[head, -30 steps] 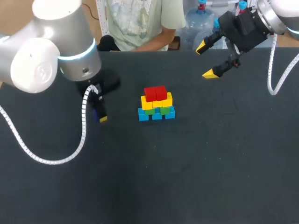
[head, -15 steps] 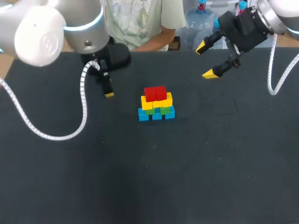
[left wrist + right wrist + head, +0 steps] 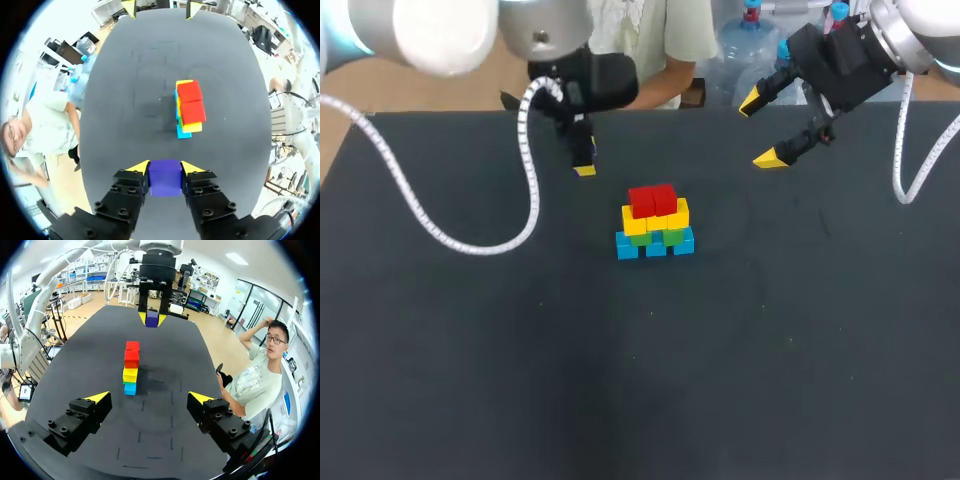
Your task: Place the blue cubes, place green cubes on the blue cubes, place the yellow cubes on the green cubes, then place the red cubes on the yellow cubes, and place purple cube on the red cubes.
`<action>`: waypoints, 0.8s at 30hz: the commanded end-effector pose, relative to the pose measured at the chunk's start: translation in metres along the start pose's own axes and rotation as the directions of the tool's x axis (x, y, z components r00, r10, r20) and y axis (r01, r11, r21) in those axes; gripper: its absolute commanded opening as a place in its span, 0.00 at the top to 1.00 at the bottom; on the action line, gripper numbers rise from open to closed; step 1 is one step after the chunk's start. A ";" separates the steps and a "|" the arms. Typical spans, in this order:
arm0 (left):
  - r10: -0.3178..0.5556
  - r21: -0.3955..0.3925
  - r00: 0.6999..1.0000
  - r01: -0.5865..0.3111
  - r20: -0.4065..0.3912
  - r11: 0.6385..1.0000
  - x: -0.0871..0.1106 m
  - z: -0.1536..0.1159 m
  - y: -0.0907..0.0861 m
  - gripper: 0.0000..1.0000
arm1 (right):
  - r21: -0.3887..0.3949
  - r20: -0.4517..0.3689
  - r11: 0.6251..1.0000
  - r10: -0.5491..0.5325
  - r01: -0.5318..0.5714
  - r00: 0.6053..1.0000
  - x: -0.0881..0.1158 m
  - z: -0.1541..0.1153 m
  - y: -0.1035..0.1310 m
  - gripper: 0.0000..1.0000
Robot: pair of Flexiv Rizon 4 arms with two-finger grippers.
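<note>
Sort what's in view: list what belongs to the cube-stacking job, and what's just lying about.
Job: purple cube, gripped in the left pincer; red cubes, yellow cubes, green cubes, blue cubes, stacked.
Not in use: right pincer, open and holding nothing; table.

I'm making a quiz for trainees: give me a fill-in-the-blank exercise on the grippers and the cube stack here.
1. The left gripper is shut on a cube coloured ___.
2. The top layer of the stack is ___.
3. Its bottom layer is ___.
4. The right gripper holds nothing; it is ___, not shut.
Missing words: purple; red; blue; open.
</note>
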State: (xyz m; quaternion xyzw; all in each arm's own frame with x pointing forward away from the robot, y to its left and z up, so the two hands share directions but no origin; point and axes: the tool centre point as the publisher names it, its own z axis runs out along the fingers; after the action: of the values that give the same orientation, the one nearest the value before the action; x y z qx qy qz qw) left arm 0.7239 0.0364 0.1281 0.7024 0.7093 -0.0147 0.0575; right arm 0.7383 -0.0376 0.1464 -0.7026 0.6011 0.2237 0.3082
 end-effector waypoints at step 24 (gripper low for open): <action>0.051 0.060 0.998 -0.053 0.031 0.997 -0.055 0.004 -0.005 1.00 | 0.002 -0.001 1.000 0.000 0.000 1.000 0.000 0.000 0.001 0.00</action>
State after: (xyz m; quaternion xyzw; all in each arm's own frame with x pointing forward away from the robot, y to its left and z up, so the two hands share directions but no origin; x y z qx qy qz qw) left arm 0.7246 -0.0159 0.1342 0.7223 0.6882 -0.0528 0.0423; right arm 0.7382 -0.0375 0.1464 -0.7026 0.6011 0.2237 0.3082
